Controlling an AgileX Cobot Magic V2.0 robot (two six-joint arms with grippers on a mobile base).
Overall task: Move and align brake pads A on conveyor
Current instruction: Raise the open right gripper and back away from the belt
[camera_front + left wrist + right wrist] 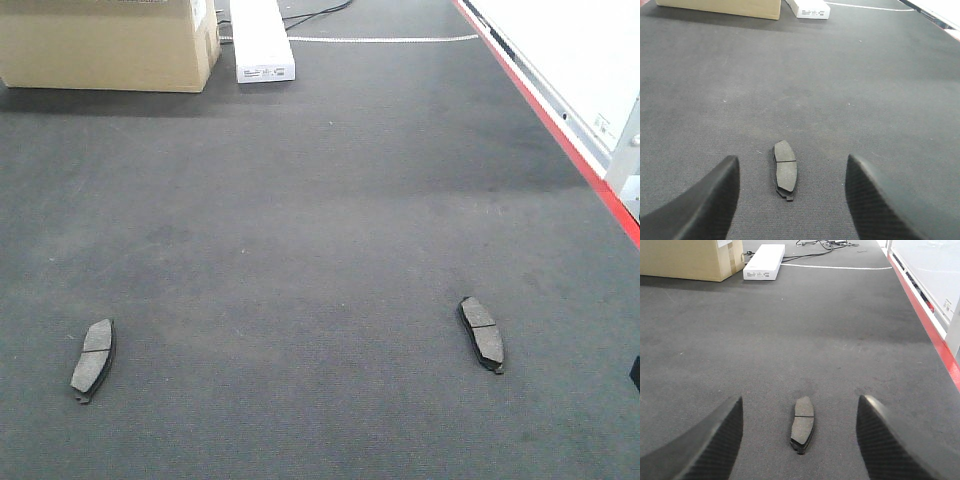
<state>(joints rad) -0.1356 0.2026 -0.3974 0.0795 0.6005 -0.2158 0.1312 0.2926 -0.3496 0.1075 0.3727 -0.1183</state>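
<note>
Grey-black and rough like woven fabric, the belt (320,200) filled nearly all of every view, with a red stripe (942,351) running along its right edge. Two brake pads lay flat on it at the near end, well apart from each other: the left brake pad (93,357) towards the left side and the right brake pad (482,333) towards the right, each roughly lengthwise along the belt. They leaned slightly in opposite ways, their far ends tipped towards one another. Each showed a thin groove across its middle. From the left wrist camera, the left gripper (792,158) had its jaws spread wide and held nothing; its two dark fingers (705,200) framed a pad that was probably the left one, lying on the belt between and beyond them without touching either. The right gripper (800,399) was likewise spread apart and empty, its fingers (705,440) on either side of what seemed to be the right brake pad, which sat just ahead of them with clear gaps on both sides. At the far end of the belt stood a cardboard box (100,40) with a long white box (262,40) just beside it. A white line (385,40) crossed the surface there, and some cables (827,244) lay beyond it.
</note>
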